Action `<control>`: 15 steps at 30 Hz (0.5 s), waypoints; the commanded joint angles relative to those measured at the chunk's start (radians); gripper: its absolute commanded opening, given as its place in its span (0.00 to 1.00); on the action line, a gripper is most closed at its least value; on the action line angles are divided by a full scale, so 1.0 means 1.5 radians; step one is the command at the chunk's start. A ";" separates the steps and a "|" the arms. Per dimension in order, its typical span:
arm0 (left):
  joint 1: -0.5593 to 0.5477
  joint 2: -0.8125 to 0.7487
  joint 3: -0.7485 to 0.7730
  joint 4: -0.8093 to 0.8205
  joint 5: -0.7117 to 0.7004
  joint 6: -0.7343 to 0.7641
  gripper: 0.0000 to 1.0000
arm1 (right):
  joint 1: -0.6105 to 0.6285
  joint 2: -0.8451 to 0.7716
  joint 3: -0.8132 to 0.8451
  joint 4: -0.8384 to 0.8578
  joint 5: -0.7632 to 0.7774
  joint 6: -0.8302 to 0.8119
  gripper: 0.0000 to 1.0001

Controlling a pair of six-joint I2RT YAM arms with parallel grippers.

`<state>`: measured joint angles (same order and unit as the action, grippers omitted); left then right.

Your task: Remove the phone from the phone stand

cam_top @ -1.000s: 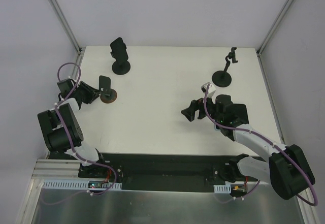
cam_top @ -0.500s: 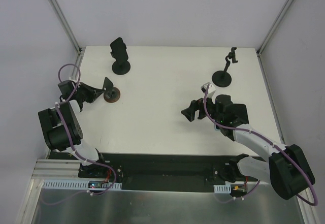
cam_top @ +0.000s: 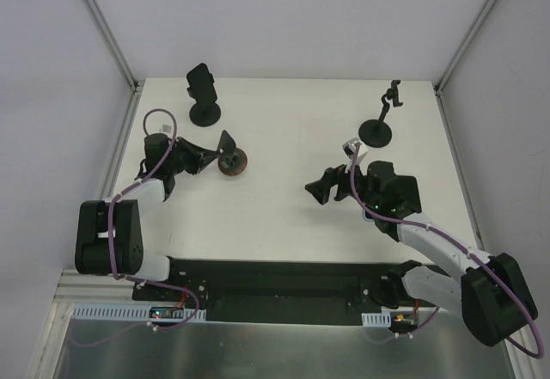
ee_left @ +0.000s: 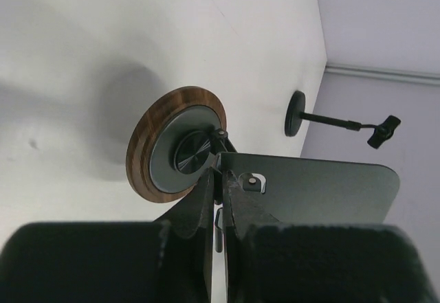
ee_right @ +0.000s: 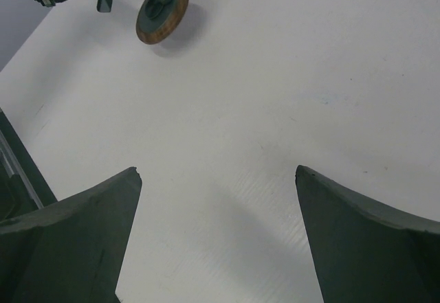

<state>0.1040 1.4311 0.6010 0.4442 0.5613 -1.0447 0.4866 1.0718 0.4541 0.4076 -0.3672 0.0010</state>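
Note:
My left gripper (cam_top: 210, 152) (ee_left: 221, 176) is shut on the thin stem of a phone stand with a round wooden base (cam_top: 234, 162) (ee_left: 139, 153) (ee_right: 163, 11). That stand is upright, its stem roughly vertical and its dark back plate (ee_left: 323, 186) bare. A second black stand (cam_top: 204, 114) at the back left carries a dark slab (cam_top: 200, 82); I cannot tell whether that slab is the phone. At the right of the table my right gripper (cam_top: 322, 187) (ee_right: 218, 171) hangs open over bare surface.
A thin black stand with a clamp on top (cam_top: 382, 119) (ee_left: 295, 114) stands at the back right. White walls and metal posts close in the table (cam_top: 284, 216) on three sides. A black rail runs along the near edge.
My left gripper has shut on the wooden-base stand and carried it right, toward the table's middle, keeping it upright. The right arm has barely moved.

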 commanded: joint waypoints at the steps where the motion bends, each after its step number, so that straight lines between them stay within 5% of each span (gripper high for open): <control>1: -0.111 -0.036 0.002 0.028 -0.071 -0.077 0.00 | 0.014 -0.024 0.023 0.050 0.007 0.037 0.97; 9: -0.279 -0.015 0.034 0.016 -0.174 -0.121 0.00 | 0.060 0.004 0.039 0.131 0.038 0.100 0.99; 15: -0.357 0.010 0.053 0.017 -0.207 -0.147 0.00 | 0.113 0.053 0.052 0.185 0.070 0.119 0.90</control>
<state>-0.3767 1.4296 0.6228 0.4213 0.3134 -1.2041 0.6189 1.1145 0.4854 0.5503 -0.3035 0.1390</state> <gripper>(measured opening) 0.017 0.938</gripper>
